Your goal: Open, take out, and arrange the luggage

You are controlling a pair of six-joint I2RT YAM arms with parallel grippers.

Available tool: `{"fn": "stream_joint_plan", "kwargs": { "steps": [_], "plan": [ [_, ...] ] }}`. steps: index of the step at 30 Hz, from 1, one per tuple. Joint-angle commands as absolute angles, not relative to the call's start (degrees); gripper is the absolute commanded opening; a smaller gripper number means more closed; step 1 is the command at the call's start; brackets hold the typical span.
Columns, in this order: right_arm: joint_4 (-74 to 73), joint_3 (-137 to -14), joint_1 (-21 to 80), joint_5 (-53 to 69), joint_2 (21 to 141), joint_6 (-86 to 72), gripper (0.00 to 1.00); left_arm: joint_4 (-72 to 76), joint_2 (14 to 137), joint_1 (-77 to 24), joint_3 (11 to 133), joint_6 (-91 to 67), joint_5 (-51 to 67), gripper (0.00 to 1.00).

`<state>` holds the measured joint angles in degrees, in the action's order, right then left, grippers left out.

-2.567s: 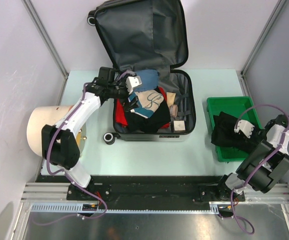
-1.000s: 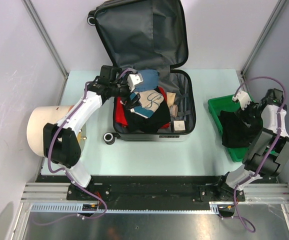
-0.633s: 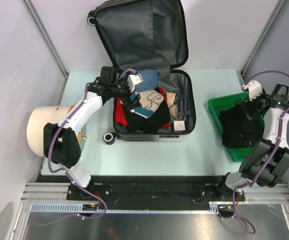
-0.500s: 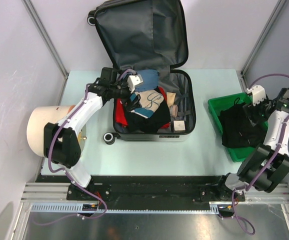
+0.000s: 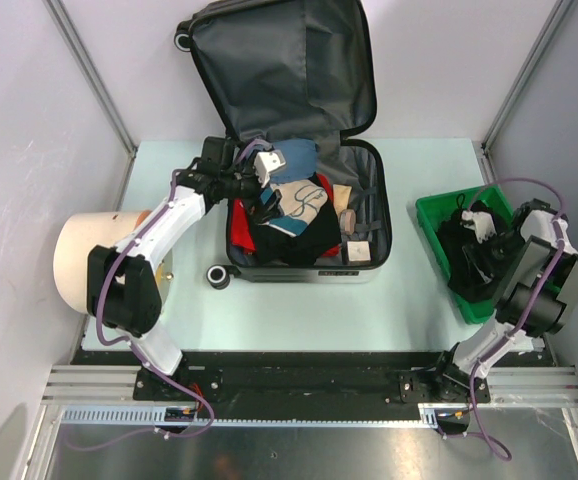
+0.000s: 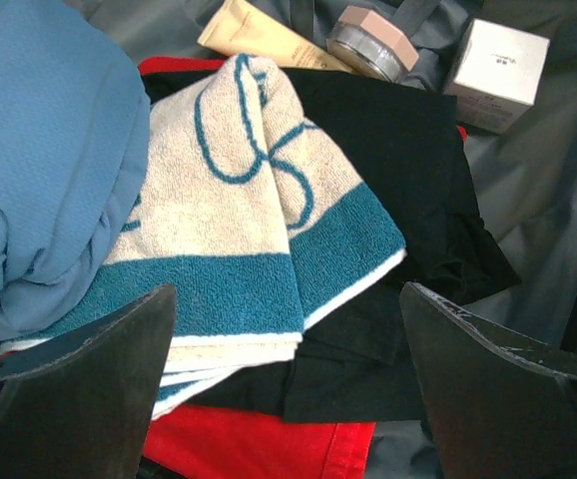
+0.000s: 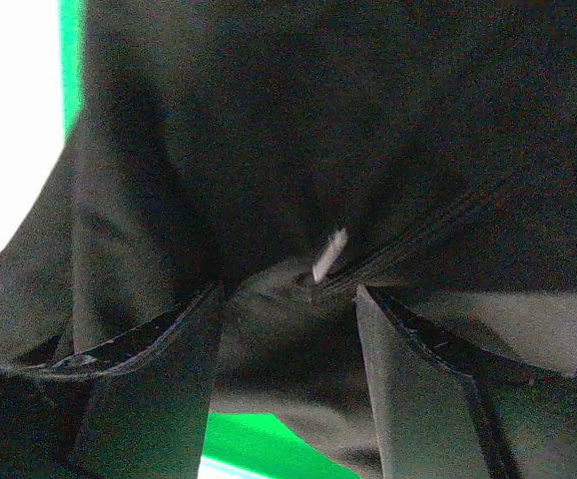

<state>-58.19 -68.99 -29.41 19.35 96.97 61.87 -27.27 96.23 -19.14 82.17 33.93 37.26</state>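
Luggage (image 5: 299, 100) lies open on the desk (image 5: 299, 300); left jaws gape wide, empty, over a towel (image 6: 239, 220) inside; right jaws sit part open at black cloth (image 7: 298, 120) in the green bin (image 5: 439, 212).

The pale green surface (image 5: 409, 300) is carrying the open luggage (image 5: 284, 70) at the middle back, a green bin (image 5: 431, 215) sitting at right, and a beige cylinder (image 5: 74, 262) lying at left.

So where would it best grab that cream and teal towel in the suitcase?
Probably the teal-banded edge of the towel, approached from above by the left end effector, open over it. That edge lies free atop the black garment, its folded layers stacked for a pinch; the other side is crowded by the blue cloth.
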Motion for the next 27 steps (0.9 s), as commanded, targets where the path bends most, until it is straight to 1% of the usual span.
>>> {"fn": "stream_joint_plan", "kwargs": {
  "steps": [1,3,7,8,11,14,15,19,23,25,26,27],
  "plan": [
    [-58.1,-67.8,-30.8,13.3,100.9,67.0,0.59,-26.1,93.4,-19.5,81.0,33.0,36.1,0.98],
    [-57.6,-67.2,-29.5,16.4,101.6,65.6,0.59,-26.1,94.0,-19.3,81.5,32.0,35.5,0.99],
    [-53.8,-66.7,-22.1,22.7,102.9,56.2,0.61,-26.1,96.1,-18.5,84.7,27.3,32.6,1.00],
    [-52.6,-66.7,-18.8,24.3,103.0,52.5,0.62,-25.9,96.9,-18.5,86.6,26.3,31.7,1.00],
    [-45.5,-66.8,-12.8,25.6,103.2,44.6,0.63,-26.3,98.8,-18.3,90.2,23.1,28.6,1.00],
    [-37.5,-67.0,-8.8,23.7,103.6,37.2,0.65,-26.6,100.2,-18.0,93.0,21.0,25.0,1.00],
    [-35.0,-67.1,-8.4,23.4,103.7,36.2,0.66,-26.8,100.5,-17.9,93.4,20.6,24.3,1.00],
    [-33.7,-67.4,-8.4,21.5,102.2,34.8,0.67,-26.7,101.3,-17.7,94.6,19.3,19.4,1.00],
    [-35.9,-67.8,-11.8,24.9,95.8,36.3,0.74,-26.6,103.0,-16.9,97.0,17.9,15.9,1.00],
    [-38.1,-69.3,-13.9,27.1,91.4,37.3,0.78,-26.5,105.4,-16.8,99.0,20.9,15.9,1.00],
    [-39.4,-69.8,-14.7,29.4,89.8,37.5,0.81,-26.6,106.1,-16.8,101.1,22.2,16.3,1.00],
    [-39.7,-70.1,-15.3,30.6,88.3,37.9,0.89,-26.6,107.2,-16.7,102.5,23.8,17.9,1.00]
  ]
}}
